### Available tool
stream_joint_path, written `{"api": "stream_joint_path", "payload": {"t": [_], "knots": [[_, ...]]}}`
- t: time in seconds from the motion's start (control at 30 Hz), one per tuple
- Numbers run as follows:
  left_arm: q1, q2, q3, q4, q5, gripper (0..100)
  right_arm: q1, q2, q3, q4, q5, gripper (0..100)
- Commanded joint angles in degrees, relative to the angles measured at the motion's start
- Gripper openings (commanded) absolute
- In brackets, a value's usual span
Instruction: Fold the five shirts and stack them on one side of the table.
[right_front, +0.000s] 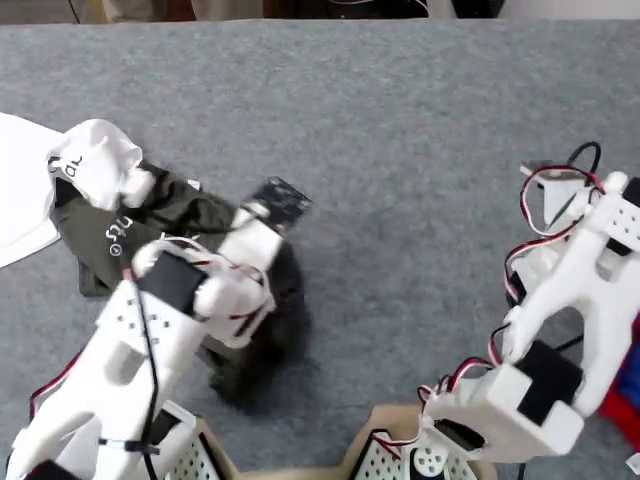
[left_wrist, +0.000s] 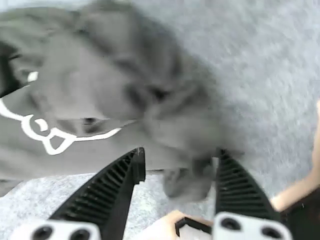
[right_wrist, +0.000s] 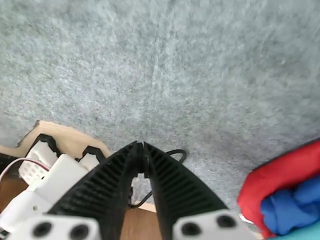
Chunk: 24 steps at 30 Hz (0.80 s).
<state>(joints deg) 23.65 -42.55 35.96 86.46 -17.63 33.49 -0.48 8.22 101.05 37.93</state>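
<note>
The left gripper (left_wrist: 177, 169) hangs over the dark olive shirt (left_wrist: 110, 85), jaws wide apart. The right gripper (right_wrist: 140, 148), its tips pressed together, hovers well right of that shirt, above the table (right_wrist: 175, 60).

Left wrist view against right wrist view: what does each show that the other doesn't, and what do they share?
Left wrist, not right: the left pincer, open, over a dark shirt with white print. Right wrist, not left: the right pincer, shut, and red cloth bunched with blue cloth. Both: the grey table.
</note>
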Motion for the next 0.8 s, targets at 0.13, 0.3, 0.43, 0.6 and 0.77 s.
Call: {"api": "stream_joint_path", "payload": {"t": [0.13, 0.3, 0.43, 0.6, 0.77], "knots": [[-13.63, -4.79, -0.18, -0.44, -0.09, 26, -3.56, -6.99, 0.22, 0.97, 0.88, 0.5], [-18.55, -5.05, -0.18, -0.7, -0.18, 26, -3.47, -8.84, 0.22, 0.97, 0.88, 0.5], [-19.08, -4.62, -0.62, -0.26, -0.09, 26, -3.21, -11.21, 0.22, 1.05, 0.88, 0.5], [-19.25, -4.62, -0.62, -0.26, 0.35, 26, -3.56, -14.64, 0.31, 1.05, 0.97, 0.5], [-19.25, -4.62, -0.62, 1.67, 0.0, 26, -3.91, -15.43, 0.22, 0.79, 1.05, 0.5]]}}
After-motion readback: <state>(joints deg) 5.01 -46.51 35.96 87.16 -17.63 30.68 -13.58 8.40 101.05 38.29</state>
